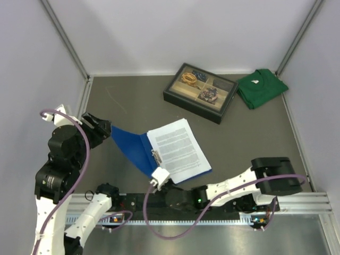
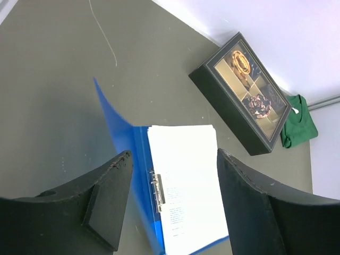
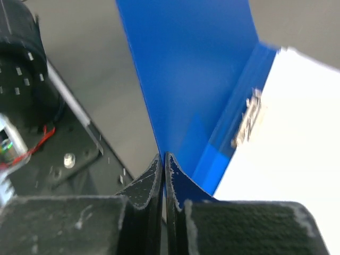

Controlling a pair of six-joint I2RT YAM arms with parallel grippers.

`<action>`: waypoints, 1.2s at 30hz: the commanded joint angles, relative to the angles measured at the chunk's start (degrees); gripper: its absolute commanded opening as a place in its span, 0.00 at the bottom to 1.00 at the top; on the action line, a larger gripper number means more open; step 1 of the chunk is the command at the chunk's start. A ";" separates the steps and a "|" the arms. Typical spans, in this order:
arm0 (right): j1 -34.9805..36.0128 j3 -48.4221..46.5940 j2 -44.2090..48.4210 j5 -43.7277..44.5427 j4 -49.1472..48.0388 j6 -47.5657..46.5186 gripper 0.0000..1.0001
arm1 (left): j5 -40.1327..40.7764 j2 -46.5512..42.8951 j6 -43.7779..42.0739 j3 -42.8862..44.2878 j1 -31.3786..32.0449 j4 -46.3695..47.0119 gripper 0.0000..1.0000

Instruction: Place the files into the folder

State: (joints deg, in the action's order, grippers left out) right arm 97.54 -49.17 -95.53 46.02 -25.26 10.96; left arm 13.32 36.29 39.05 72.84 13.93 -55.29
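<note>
The blue folder lies open in the middle of the table, its left cover lifted at a slant. The files, white printed sheets, rest stacked on its right half beside a metal clip at the spine. My right gripper is at the folder's near corner. In the right wrist view its fingers are shut on the lower edge of the raised blue cover, with the files to the right. My left gripper hovers open by the cover's left edge. Nothing sits between its fingers, and the files lie below.
A black-framed compartment tray with trinkets stands at the back, and a folded green shirt lies to its right. The metal mounting rail runs along the near edge. White walls close in the left, back and right sides.
</note>
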 commanded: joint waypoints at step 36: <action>-14.92 23.08 59.40 -16.49 65.05 56.30 0.95 | -31.79 54.93 7.36 -25.82 14.98 50.46 0.55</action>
State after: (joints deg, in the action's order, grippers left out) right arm 82.00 -20.43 -40.64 27.40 22.33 70.46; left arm -20.49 90.74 47.16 44.58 28.08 -8.29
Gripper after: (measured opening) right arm 0.918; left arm 0.543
